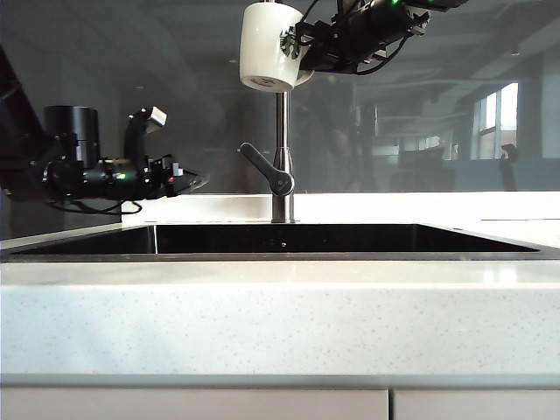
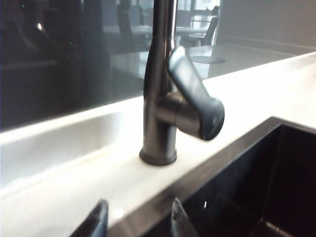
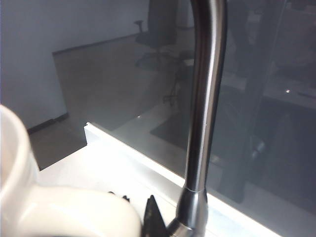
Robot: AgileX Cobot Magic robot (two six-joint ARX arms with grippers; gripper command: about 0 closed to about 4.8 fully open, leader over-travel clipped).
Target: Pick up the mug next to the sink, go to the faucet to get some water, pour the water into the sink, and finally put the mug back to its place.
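At the far left, above the counter (image 1: 280, 297) beside the sink's left end, the left gripper (image 1: 188, 181) hangs level with its fingers pointing right toward the faucet (image 1: 282, 166); in the left wrist view the two dark fingertips (image 2: 96, 222) stand apart with nothing between them, so this claw is released and holds nothing, well short of the angled lever handle (image 2: 197, 101) that sticks out from the faucet's body. The sink (image 1: 87, 255), a wide dark basin with a thin metal rim, spans most of the counter's width, and its back rim lies just beyond the left claw's fingertips in the left wrist view (image 2: 276, 163). The faucet rises from the far rim of the sink near the middle, its lever slanting up to the left. High above it, at the top of the scene, the mug (image 1: 269, 48) hangs in the air in front of the faucet's upper stem, roughly upright and slightly tilted, its green logo facing right. The right gripper (image 1: 302, 44) comes in from the upper right and is clenched on the mug at its handle side; in the right wrist view the mug's white handle (image 3: 74, 212) fills the near corner just beside the faucet's stem (image 3: 205, 98). No water shows.
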